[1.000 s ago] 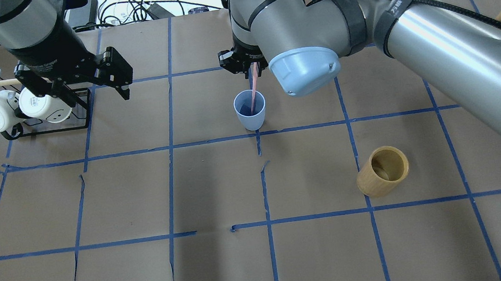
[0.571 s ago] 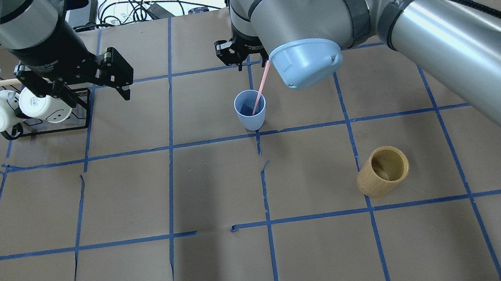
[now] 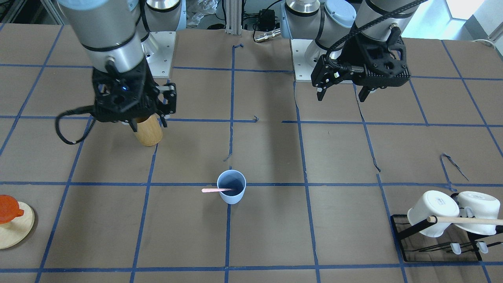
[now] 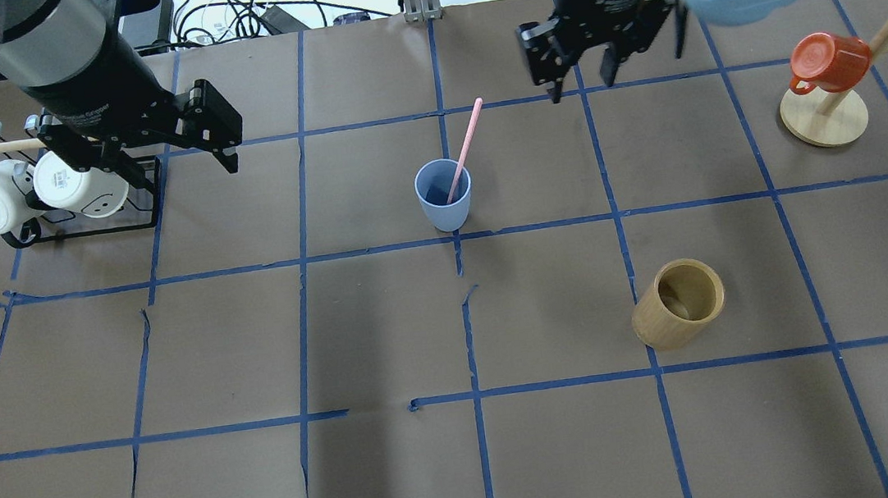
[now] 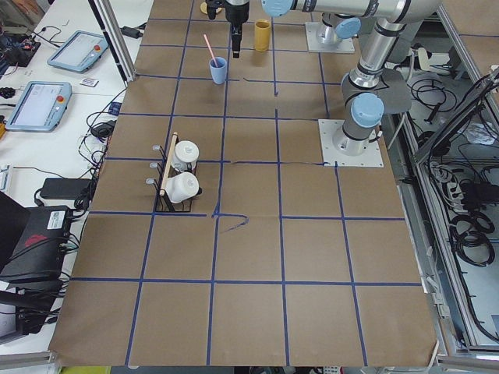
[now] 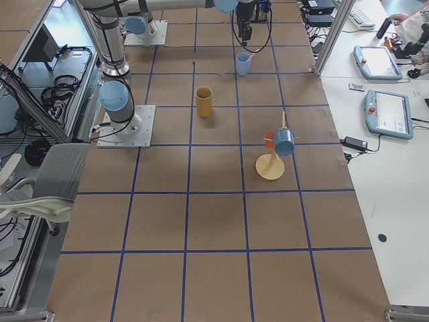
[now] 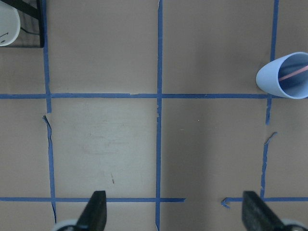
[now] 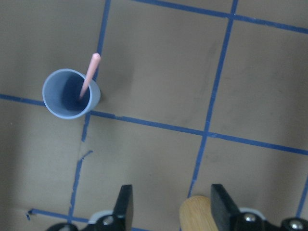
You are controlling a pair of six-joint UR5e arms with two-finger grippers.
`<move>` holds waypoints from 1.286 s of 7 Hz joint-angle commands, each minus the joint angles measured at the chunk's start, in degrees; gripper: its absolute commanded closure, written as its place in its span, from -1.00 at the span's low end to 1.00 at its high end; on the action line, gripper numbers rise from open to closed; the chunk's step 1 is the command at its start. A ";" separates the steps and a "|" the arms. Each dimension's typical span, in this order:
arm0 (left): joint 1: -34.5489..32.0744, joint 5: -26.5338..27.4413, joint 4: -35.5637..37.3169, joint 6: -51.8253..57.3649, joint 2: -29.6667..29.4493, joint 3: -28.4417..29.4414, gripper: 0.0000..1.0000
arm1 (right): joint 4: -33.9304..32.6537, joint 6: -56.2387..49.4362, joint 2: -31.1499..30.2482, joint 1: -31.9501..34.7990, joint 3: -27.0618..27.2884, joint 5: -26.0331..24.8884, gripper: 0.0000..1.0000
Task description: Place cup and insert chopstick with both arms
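Note:
The light blue cup (image 4: pixel 443 195) stands upright near the table's middle; it also shows in the front view (image 3: pixel 231 192). One pale pink chopstick (image 4: pixel 466 143) stands in it, leaning on the rim, free of any gripper. My right gripper (image 4: pixel 583 82) is open and empty, up and to the right of the cup; its wrist view (image 8: pixel 172 209) shows the cup (image 8: pixel 70 94) and the chopstick (image 8: pixel 90 74) off to the left. My left gripper (image 3: pixel 340 94) is open and empty, far to the cup's left; its wrist view shows the cup (image 7: pixel 286 77) at the right edge.
A tan bamboo cylinder (image 4: pixel 679 303) stands right of and nearer than the cup, under the right gripper in the front view (image 3: pixel 148 135). A black rack with white mugs (image 4: pixel 34 193) sits at the left. A wooden mug tree with an orange mug (image 4: pixel 820 77) stands far right.
My right gripper let go of the chopstick, rose and moved right, away from the cup. The chopstick now leans in the cup by itself. The left arm barely moved.

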 commanded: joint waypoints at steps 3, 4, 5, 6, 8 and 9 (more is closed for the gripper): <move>-0.13 -0.13 0.18 0.12 0.32 -0.25 -1.00 | 3.65 -3.37 -8.47 -3.94 4.40 -0.27 -1.00; -0.13 -0.13 0.18 0.30 0.41 -0.34 -1.00 | 3.65 -3.19 -9.08 -4.02 4.74 -0.44 -1.00; -0.13 -0.13 0.18 0.38 0.41 -0.34 -1.00 | 3.56 -3.19 -9.09 -4.11 4.75 -0.36 -1.00; -0.04 -0.13 0.09 0.47 0.50 -0.42 -1.00 | 3.65 -3.19 -9.18 -4.20 4.75 -0.44 -1.00; -0.04 0.13 0.09 0.47 0.85 -0.51 -1.00 | 3.83 -3.19 -9.35 -4.20 5.01 -0.53 -1.00; -0.04 0.22 0.01 0.47 0.94 -0.51 -1.00 | 3.83 -3.19 -9.35 -4.20 5.01 -0.53 -1.00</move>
